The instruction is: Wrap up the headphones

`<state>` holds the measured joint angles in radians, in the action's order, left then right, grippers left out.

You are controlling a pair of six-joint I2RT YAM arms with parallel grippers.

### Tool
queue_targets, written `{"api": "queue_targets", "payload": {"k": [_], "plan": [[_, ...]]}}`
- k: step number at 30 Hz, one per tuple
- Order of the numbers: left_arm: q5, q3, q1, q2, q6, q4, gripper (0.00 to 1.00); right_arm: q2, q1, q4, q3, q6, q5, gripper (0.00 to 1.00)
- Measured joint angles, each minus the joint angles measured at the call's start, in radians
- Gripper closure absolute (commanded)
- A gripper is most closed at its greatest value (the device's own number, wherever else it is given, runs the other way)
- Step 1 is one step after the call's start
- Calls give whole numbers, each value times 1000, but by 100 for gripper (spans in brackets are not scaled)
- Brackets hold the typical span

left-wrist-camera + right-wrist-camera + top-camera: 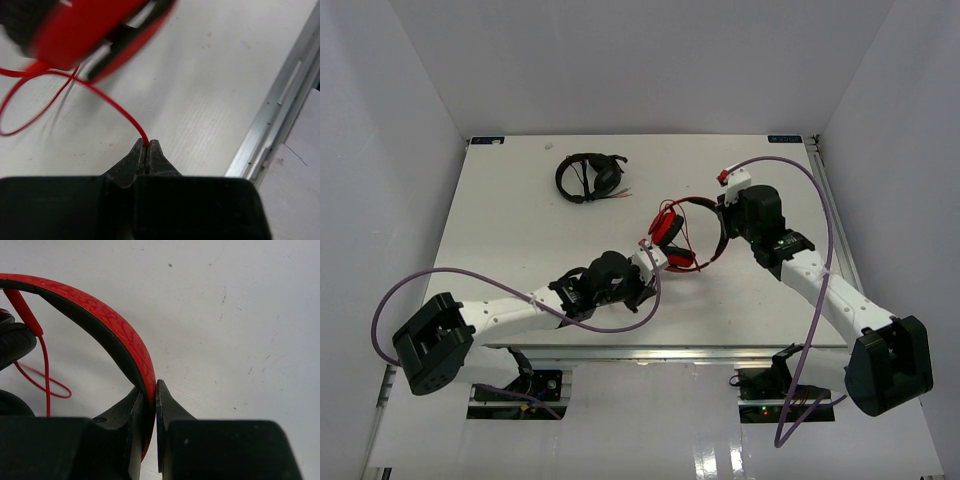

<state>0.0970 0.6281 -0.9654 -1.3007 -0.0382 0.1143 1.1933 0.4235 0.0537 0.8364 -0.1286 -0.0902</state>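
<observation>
Red headphones (667, 228) are held up right of centre above the counter (510, 230), between the two arms.

Top view: both tools are buried under their wrists, so the jaws are not readable there.

Left wrist view: left tool (148, 146) pinched together on the thin red cable (112, 105), which loops away to the left. This cable is too fine to trace from above. The ear cup (75, 30) is blurred and cut off at the frame's top.

Right wrist view: right tool (150, 390) clamped across the red headband (107, 322). The band's lower end is hidden between the fingers.

Black headphones (590, 177) sit well apart at the far side, seen only from above.
</observation>
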Motion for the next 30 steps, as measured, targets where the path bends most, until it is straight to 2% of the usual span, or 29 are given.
{"api": "queue_targets", "payload": {"k": [9, 17, 25, 30], "plan": [[24, 27, -128, -53, -51, -115, 100, 92, -30, 59, 149, 181, 55, 92], [25, 192, -173, -64, -39, -241, 100, 107, -39, 82, 156, 225, 84, 92], [70, 266, -211, -45, -41, -347, 100, 120, -56, 82, 157, 247, 46, 92], [97, 459, -262, -111, -25, -477, 100, 150, -57, 78, 156, 231, -16, 92]]}}
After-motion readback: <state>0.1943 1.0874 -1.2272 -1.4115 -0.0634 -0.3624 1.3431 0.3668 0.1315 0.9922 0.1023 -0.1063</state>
